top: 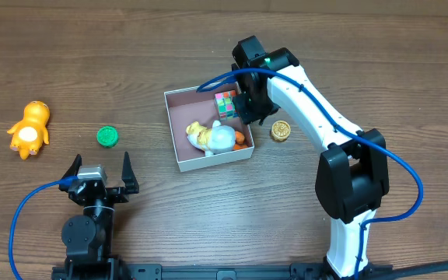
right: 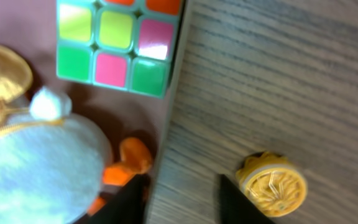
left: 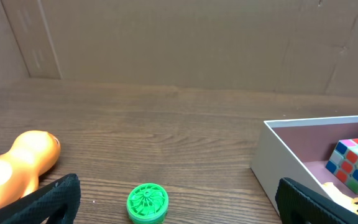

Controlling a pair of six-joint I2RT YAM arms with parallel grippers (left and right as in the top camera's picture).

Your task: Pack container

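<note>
Right gripper (right: 182, 199) hovers empty, jaws narrowly apart, over the right wall of the container (top: 183, 113) at mid-table, and should centre on the wall before clamping; left gripper (top: 99, 165) sits wide open.

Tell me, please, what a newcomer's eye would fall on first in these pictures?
The white-walled container mid-table stands out, holding a bright puzzle cube and a white-and-yellow plush toy, with the right gripper straddling its right wall. An orange toy and a green disc lie to its left, a yellow disc just outside its right wall.
</note>
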